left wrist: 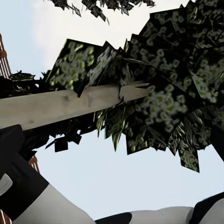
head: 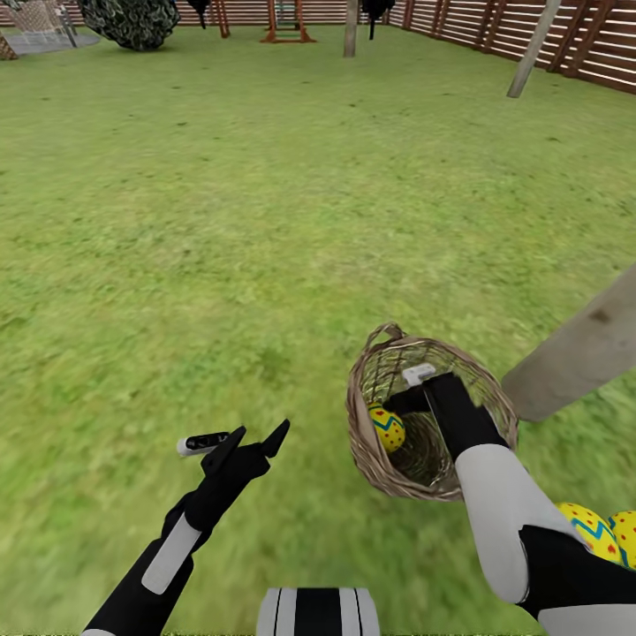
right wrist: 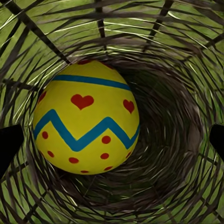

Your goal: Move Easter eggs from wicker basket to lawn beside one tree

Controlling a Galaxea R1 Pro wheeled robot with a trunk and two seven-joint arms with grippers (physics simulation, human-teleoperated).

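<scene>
**With one egg left in the basket, the right arm reaches in**

Nearest the robot, two Easter eggs (head: 605,532) lie touching on the lawn (head: 265,221) at the head view's lower right, partly hidden by the right arm and close to the foot of the pale tree trunk (head: 583,353). Just beyond, the right gripper (head: 422,382) is down inside the wicker basket (head: 362,442). Its wrist view shows dark fingertips (right wrist: 9,144) spread wide at either edge, holding nothing, with the last egg (right wrist: 86,116) lying off to one side against the weave. The left gripper (head: 252,442) hangs above the grass, fingers parted and empty. Farther off stand the fence (head: 530,31) and a play frame (head: 284,22).

The risk, as I judge it: the egg sits off-centre between the fingers, so closing now could clip it, roll it along the wall, or snag the weave and tip the basket.
</scene>
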